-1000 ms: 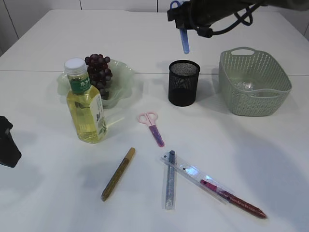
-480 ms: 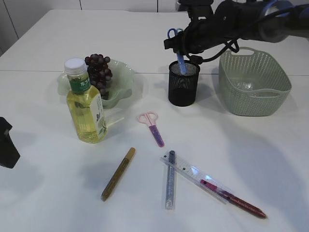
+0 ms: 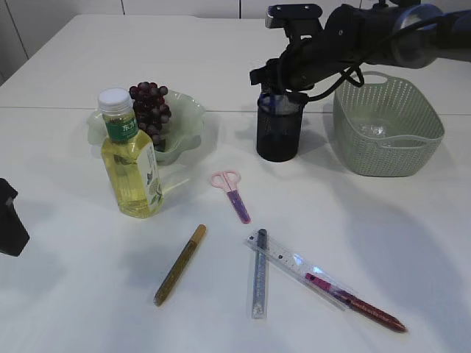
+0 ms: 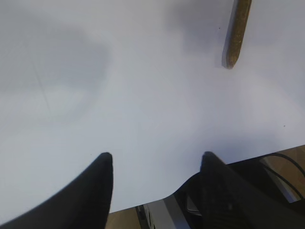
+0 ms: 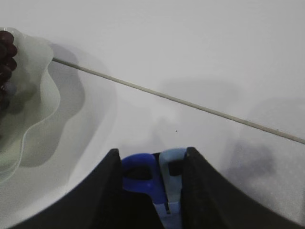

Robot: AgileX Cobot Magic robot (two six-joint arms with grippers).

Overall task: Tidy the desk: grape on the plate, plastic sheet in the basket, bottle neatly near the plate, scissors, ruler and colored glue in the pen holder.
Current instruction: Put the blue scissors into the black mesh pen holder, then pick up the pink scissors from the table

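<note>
Blue scissors (image 3: 269,100) drop into pen holder (image 3: 280,126)

Right fingers (image 5: 148,167) flanked the handles, grip unclear; left fingers (image 4: 106,183) released, empty. Next: pink scissors (image 3: 232,193) at holder's 7 o'clock.

Surface: white table (image 3: 66,294), a thin seam crossing it behind the pen holder.
Landmark: black mesh pen holder (image 3: 279,136), upright on the table.
Right of it: green basket (image 3: 388,151).
Left of it: green wavy plate (image 3: 188,118); in front of the plate, yellow bottle (image 3: 132,158), upright.
In front of it: pink scissors (image 3: 232,193), lying flat.
Further in front: gold glue pen (image 3: 179,265), silver glue pen (image 3: 259,274), clear ruler (image 3: 291,262), red glue pen (image 3: 357,302).
</note>
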